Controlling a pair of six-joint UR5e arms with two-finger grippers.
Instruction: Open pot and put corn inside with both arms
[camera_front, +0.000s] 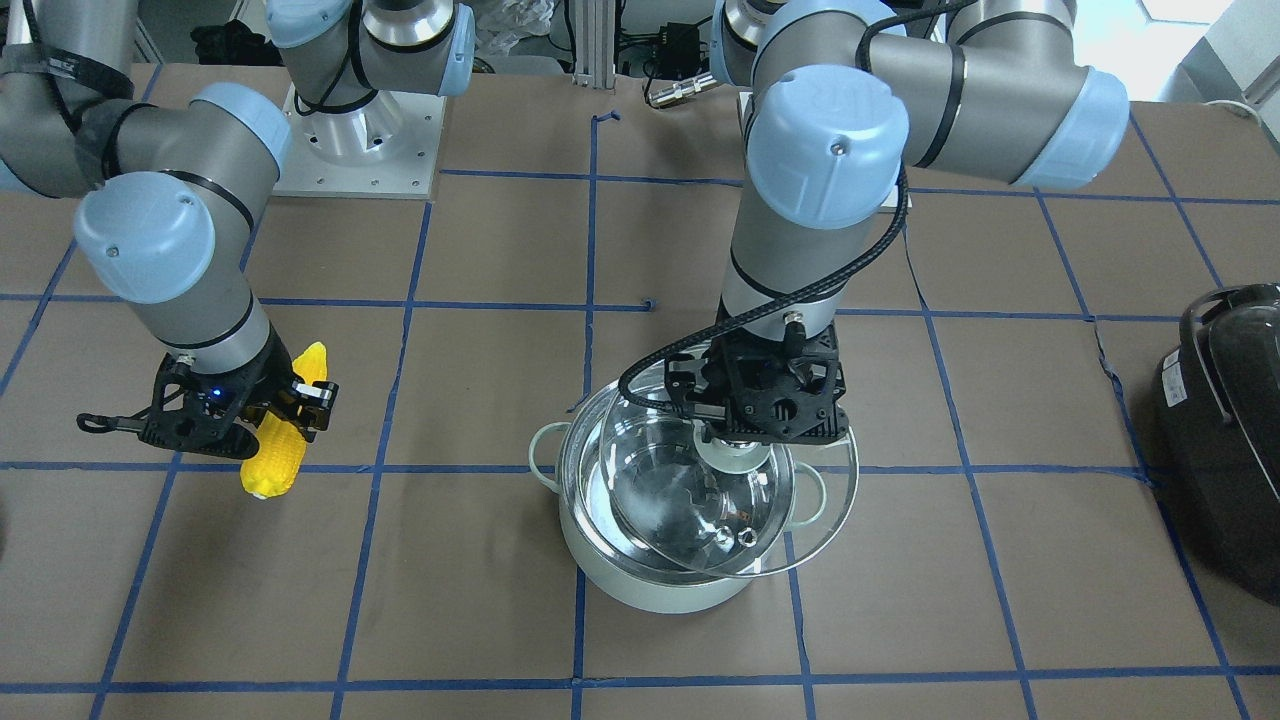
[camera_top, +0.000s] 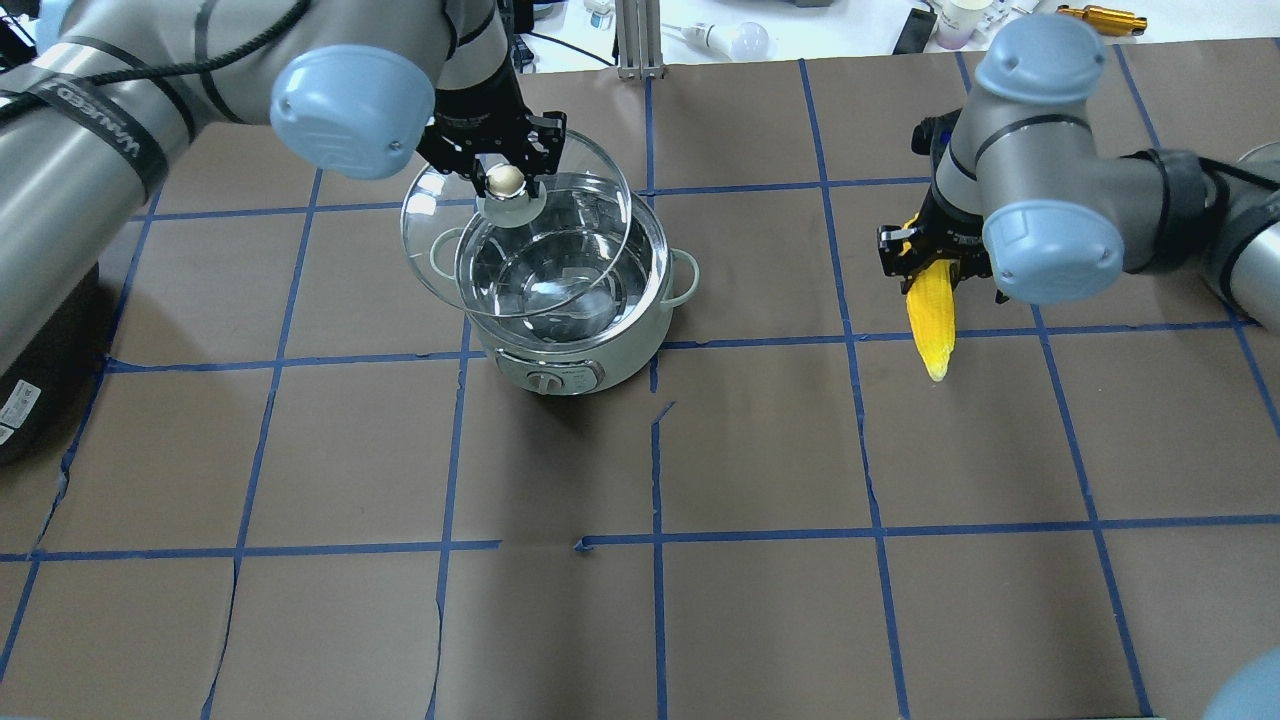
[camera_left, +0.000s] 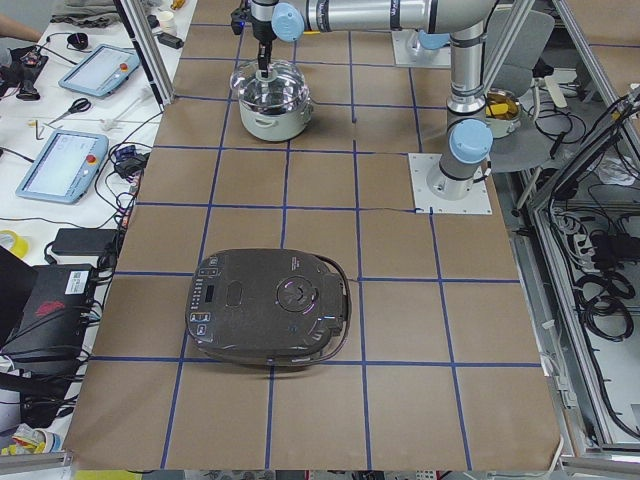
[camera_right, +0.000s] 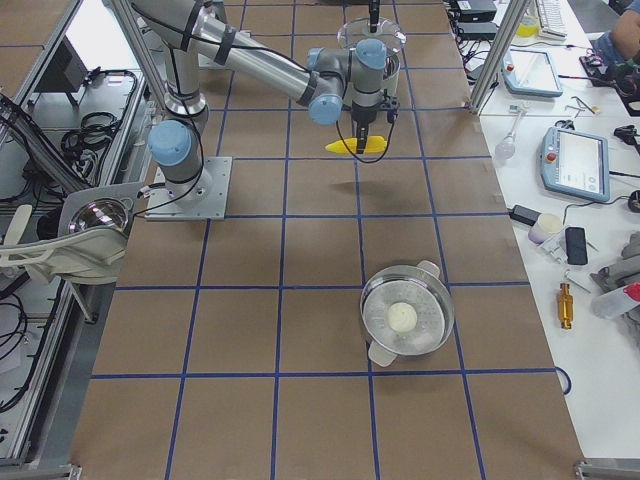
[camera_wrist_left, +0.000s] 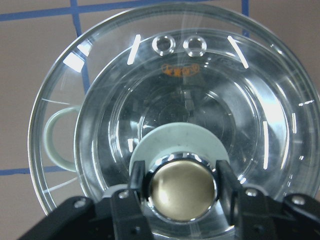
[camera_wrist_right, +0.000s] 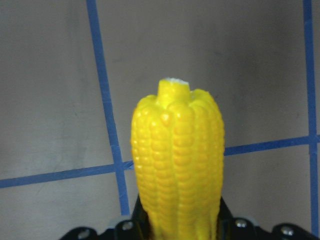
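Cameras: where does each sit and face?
Front-facing: across table, facing robot; left arm, right arm, pot, corn.
Overhead: behind the robot, looking down; both arms.
Exterior left: robot's left table end; black appliance near, left arm beyond.
Exterior right: opposite end; right arm holding corn.
Left wrist: down onto lid, left gripper gripping it.
Right wrist: along corn; right gripper.
Shared: pot in the first two.

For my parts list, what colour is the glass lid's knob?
The round metal knob is gold with a chrome rim; best in the left wrist view.
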